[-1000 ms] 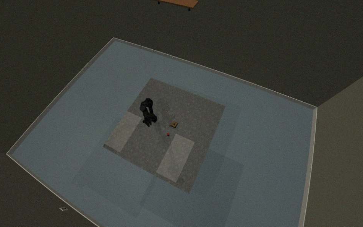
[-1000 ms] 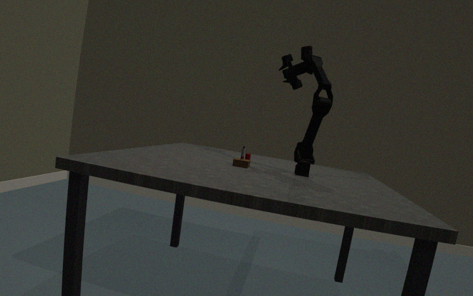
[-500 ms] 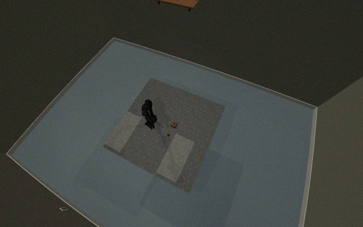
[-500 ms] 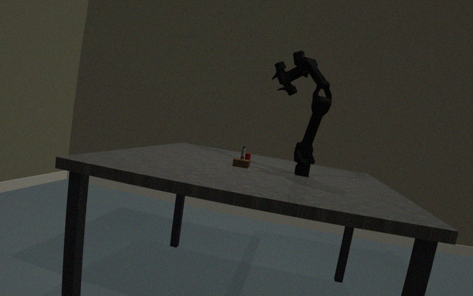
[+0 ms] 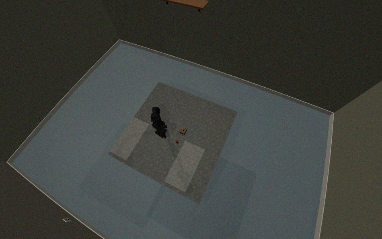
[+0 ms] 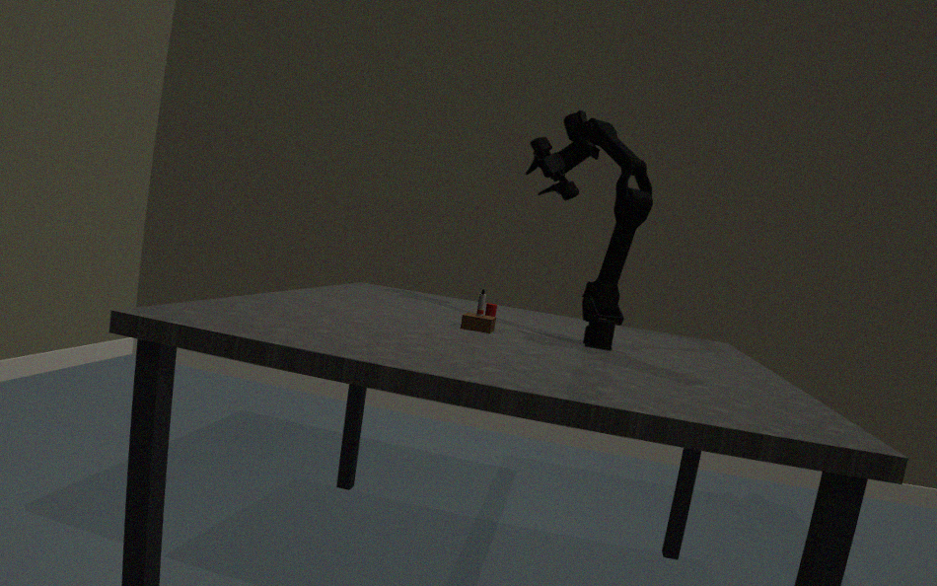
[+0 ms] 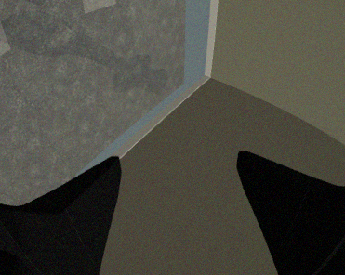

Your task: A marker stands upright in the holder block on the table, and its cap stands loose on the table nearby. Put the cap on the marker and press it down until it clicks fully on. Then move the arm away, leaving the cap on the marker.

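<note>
The white marker (image 6: 481, 302) (image 5: 183, 129) stands upright in the brown holder block (image 6: 477, 323) (image 5: 182, 131), with its dark tip bare at the top. The red cap (image 5: 177, 141) (image 6: 491, 309) stands loose on the table, a short way from the block. My gripper (image 7: 179, 162) (image 6: 532, 183) is open with nothing between its fingers. It hangs high above the table, on the arm-base side of the block and cap, and tilts outward. Neither the marker nor the cap shows in the wrist view.
The grey table top (image 5: 204, 110) (image 6: 588, 379) (image 7: 59, 107) carries the black arm (image 6: 621, 240) (image 5: 155, 114). Two pale bright patches lie across the table in the top view. The arm's shadow falls on the table top in the wrist view. A wooden shelf (image 5: 189, 3) is at the wall.
</note>
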